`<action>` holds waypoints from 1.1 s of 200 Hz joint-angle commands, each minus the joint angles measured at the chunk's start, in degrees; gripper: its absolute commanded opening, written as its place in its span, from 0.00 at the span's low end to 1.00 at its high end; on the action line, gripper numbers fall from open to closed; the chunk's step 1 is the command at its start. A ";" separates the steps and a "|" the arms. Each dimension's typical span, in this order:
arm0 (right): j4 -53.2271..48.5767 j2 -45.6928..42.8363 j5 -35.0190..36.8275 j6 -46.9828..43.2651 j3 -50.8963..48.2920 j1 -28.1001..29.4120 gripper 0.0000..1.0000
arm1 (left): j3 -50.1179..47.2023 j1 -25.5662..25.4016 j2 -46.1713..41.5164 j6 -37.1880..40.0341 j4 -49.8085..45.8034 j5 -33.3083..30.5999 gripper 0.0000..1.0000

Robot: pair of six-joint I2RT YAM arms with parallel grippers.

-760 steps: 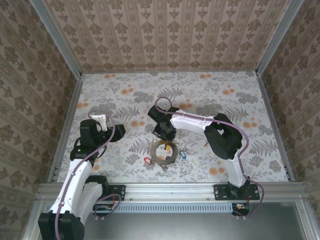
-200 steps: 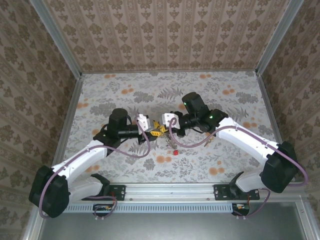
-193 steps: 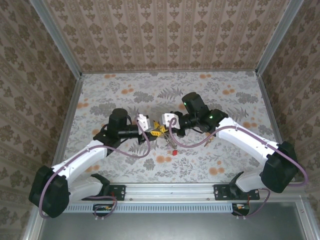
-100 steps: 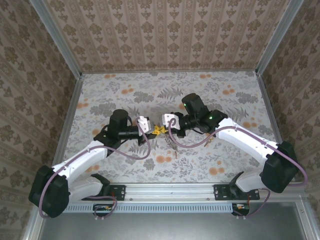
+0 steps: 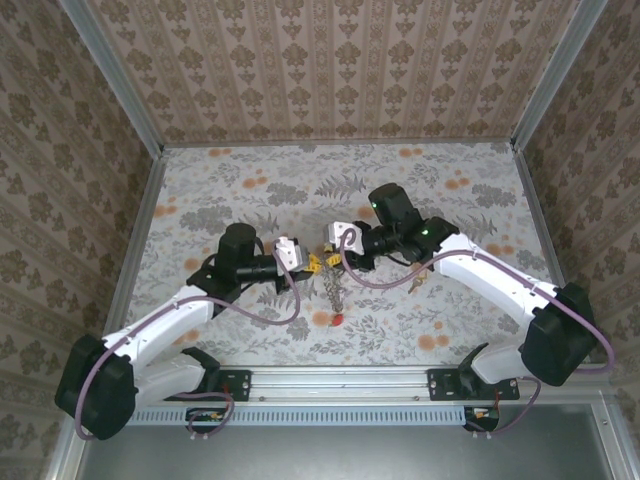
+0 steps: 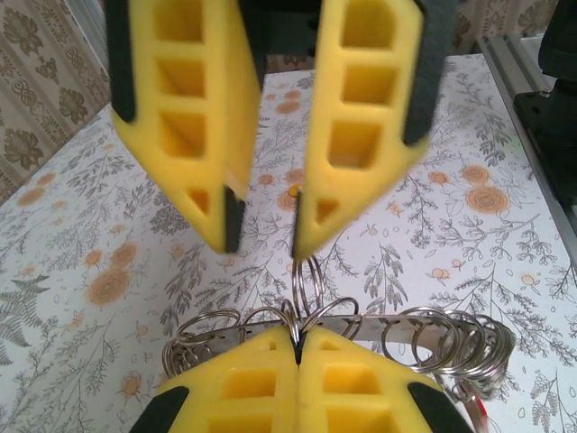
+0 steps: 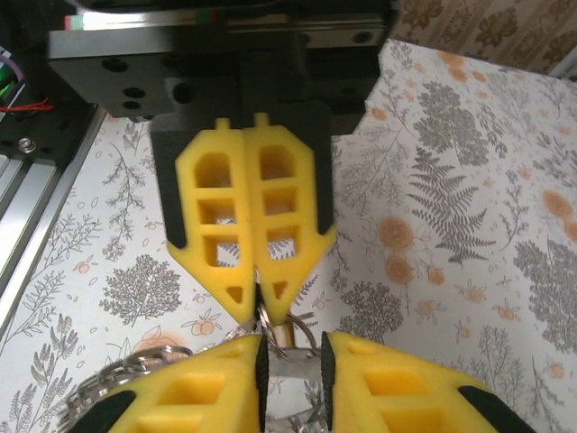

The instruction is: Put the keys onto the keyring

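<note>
The two arms meet nose to nose above the middle of the counter (image 5: 450, 200).

**Left gripper** (image 6: 297, 343): closed. Its yellow fingers are pressed together with no gap, clamped on the near edge of the keyring (image 6: 361, 323). In the left wrist view the keyring appears edge-on as a flat silvery band running across just above the fingertips.

**Right gripper** (image 7: 291, 347): open. Its fingers stand slightly apart, with patterned counter visible through the gap in the left wrist view. One thin wire ring (image 6: 306, 271) stands upright just below the tip of one of its fingers; whether it touches the finger cannot be determined.

**Keyring and keys**: the keyring is held off the counter between the two grippers. Several silvery wire rings are bunched along it. In the top view the keys (image 5: 335, 292) hang in a short cluster below the point where the grippers meet. A red-headed key (image 5: 338, 320) is the lowest of the cluster, over the floral pattern of the counter.
</note>
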 commanded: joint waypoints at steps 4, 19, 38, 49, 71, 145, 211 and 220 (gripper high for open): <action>-0.35 -1.97 -3.31 1.64 -0.76 -1.26 0.31 | -0.88 -0.39 -1.42 0.76 3.93 2.21 0.00; 0.70 -2.80 -3.77 2.84 -2.51 -1.60 0.34 | -0.99 -0.39 -1.43 0.72 4.04 2.20 0.00; 2.87 -4.14 -4.44 4.77 -5.53 -2.03 0.36 | -0.97 -0.39 -1.42 0.68 4.02 2.10 0.00; 3.90 -4.94 -5.25 5.79 -7.14 -2.36 0.37 | -1.04 -0.30 -1.46 0.72 4.08 1.94 0.00; 5.99 -6.22 -6.09 8.02 -10.39 -2.56 0.40 | -1.21 -0.22 -1.84 0.59 4.15 1.93 0.00; 26.88 -4.00 -9.76 22.40 -17.51 -2.68 0.45 | -0.74 -0.12 -2.22 -0.03 4.55 3.86 0.00; 26.43 -2.22 -12.51 22.45 -17.49 -2.59 0.36 | -0.81 -0.13 -2.52 -0.03 4.68 3.37 0.00; 26.22 -2.50 -12.17 22.24 -17.96 -2.59 0.35 | -0.87 -0.13 -2.52 -0.12 4.85 3.31 0.00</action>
